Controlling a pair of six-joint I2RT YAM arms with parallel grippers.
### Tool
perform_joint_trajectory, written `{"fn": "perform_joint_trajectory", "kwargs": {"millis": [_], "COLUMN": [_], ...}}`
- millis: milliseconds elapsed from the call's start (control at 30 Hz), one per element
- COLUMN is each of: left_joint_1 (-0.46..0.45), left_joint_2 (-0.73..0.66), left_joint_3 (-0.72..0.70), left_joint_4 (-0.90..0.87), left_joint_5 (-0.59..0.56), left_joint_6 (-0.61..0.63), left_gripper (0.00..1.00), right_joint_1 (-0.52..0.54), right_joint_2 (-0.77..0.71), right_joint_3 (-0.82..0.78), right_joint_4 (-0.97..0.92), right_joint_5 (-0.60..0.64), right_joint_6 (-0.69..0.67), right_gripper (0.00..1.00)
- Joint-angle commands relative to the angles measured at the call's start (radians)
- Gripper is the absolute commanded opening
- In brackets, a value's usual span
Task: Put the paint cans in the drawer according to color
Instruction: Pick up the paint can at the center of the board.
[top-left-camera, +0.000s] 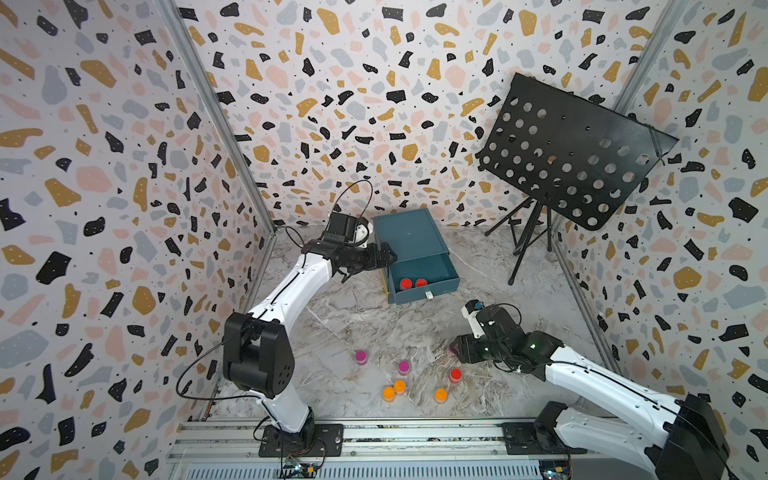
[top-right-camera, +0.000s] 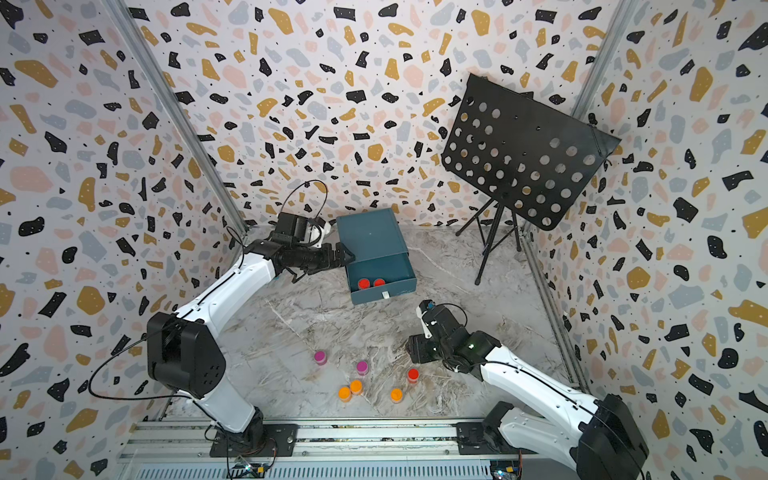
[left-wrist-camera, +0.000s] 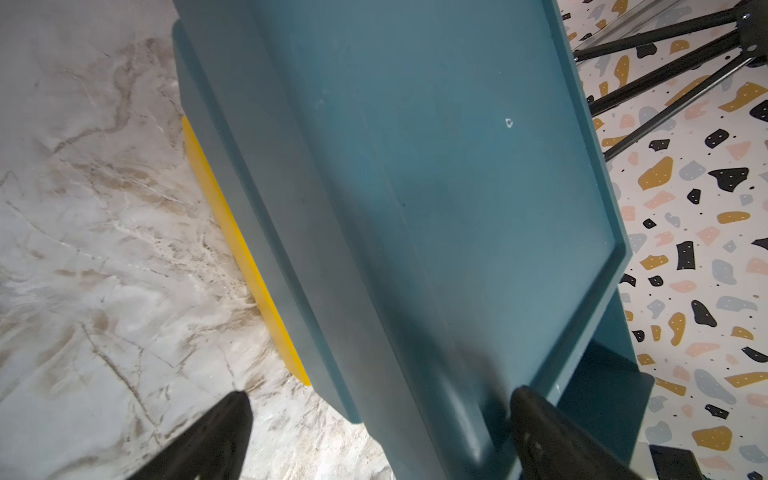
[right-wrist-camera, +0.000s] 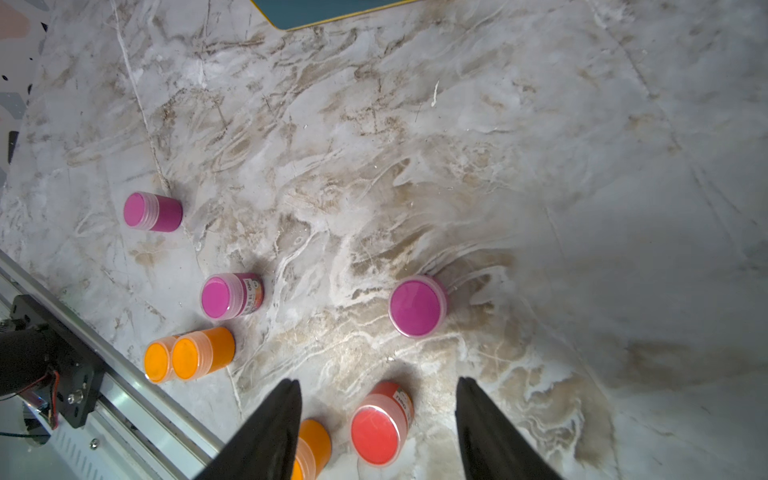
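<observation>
Jaws both spread, empty — left gripper (left-wrist-camera: 380, 392) at the drawer (top-left-camera: 409, 239), right gripper (right-wrist-camera: 376, 381) by a red paint can (right-wrist-camera: 380, 428).

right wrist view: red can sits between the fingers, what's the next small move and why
Probably lower the right gripper around the red can and close: its fingers stand open with the can showing between them, and the open drawer already holds two red cans.
</observation>
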Motion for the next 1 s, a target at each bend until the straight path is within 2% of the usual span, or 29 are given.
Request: {"fn": "perform_joint_trajectory", "kwargs": {"millis": [0, 400, 633, 967], "left_joint_1": [-0.007, -0.007, -0.007, -0.007], "left_joint_2": [0.048, 0.055, 0.057, 0.05], "left_joint_3": [-0.008, -0.012, -0.004, -0.004], "left_joint_4": [-0.057, -0.078, -0.086, -0.089], "left_joint_5": [-0.007, -0.017, -0.015, -0.018], "left_joint_6": [0.024, 0.028, 0.026, 0.026], "left_gripper": [1.0, 1.0, 1.0, 1.0], "right_joint_1": [0.01, 0.055, 0.085, 0.151], "right_joint_2": [-0.031, -0.015, 0.046, 0.058], "right_joint_3": [-0.028, -0.042, -0.02, -0.05], "right_joint_4": [0.012, 0.021, 0.027, 0.014], "right_joint_5": [-0.002, 0.033, 0.043, 0.082], "right_joint_6": [-0.003, 0.028, 0.041, 0.118], "right_gripper": [0.64, 0.64, 0.64, 0.64]}}
